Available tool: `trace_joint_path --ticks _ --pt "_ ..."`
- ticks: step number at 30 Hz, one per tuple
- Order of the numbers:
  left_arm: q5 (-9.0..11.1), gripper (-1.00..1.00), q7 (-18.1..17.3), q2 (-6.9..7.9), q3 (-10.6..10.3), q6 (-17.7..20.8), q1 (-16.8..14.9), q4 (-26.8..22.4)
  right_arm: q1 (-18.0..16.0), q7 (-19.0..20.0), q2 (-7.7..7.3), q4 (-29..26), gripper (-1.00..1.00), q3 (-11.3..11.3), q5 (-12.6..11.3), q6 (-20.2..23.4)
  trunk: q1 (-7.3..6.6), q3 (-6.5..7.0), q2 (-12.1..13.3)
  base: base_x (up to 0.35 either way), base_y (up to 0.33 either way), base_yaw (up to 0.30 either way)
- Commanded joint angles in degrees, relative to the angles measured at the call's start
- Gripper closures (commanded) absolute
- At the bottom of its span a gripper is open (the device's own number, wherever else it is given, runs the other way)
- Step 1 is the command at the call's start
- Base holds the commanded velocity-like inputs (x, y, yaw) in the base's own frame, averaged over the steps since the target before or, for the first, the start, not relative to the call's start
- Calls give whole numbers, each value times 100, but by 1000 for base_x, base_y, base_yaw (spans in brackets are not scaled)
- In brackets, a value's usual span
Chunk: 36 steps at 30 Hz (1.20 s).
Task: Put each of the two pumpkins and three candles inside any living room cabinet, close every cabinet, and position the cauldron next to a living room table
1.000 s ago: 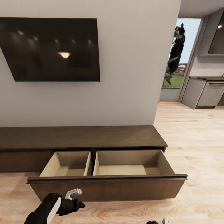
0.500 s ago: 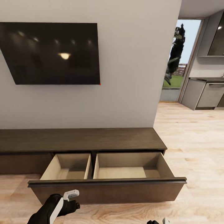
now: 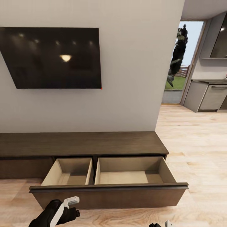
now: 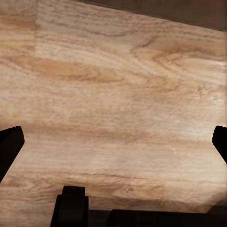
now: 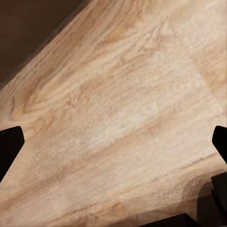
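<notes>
The cabinet (image 3: 82, 143), a long low dark-brown unit, stands against the wall under a television. Its wide drawer (image 3: 110, 195) is pulled out, and both pale beige compartments, the left one (image 3: 67, 178) and the right one (image 3: 126, 177), hold nothing. My left arm (image 3: 56, 214) hangs low in front of the drawer's left end. In the left wrist view my left gripper (image 4: 113, 142) is open over bare wood floor. My right gripper (image 5: 113, 142) is open too, with the dark drawer front (image 5: 28, 28) at one corner. The pumpkins, candles, cauldron and table are out of view.
A black television (image 3: 52, 58) hangs on the grey wall above the cabinet. To the right the light wood floor (image 3: 195, 142) runs toward a kitchen with grey cabinets (image 3: 208, 97) and a glass door (image 3: 181, 63).
The whole picture has slid downward a little, so the camera has moved. My left arm sits lower in the frame than before. The drawer stands open as it did.
</notes>
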Motion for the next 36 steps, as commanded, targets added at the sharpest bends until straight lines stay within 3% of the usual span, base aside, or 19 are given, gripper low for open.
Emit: trace_joint_path --ticks 1,16,23,31,36 --pt "13 -100 -11 -3 17 34 -3 -6 -2 -19 -7 -8 -100 40 -38 11 -23 13 39 0 0 0" --pt "36 -100 -19 8 21 36 -4 -6 0 -11 -7 12 -100 48 -31 -158 -353 282 641 0 0 0" --pt "146 -100 -20 7 15 34 -5 -6 -2 -15 -7 13 -100 58 -31 -163 -507 408 921 -204 0 0" --pt "154 -100 -20 4 13 31 -2 -6 -3 -20 -7 28 -100 291 -39 -273 -682 551 1242 -58 0 0" --pt "164 -100 -24 4 16 31 -4 -23 -2 -20 -4 30 -100 323 -40 -338 -682 551 1242 -4 0 0"
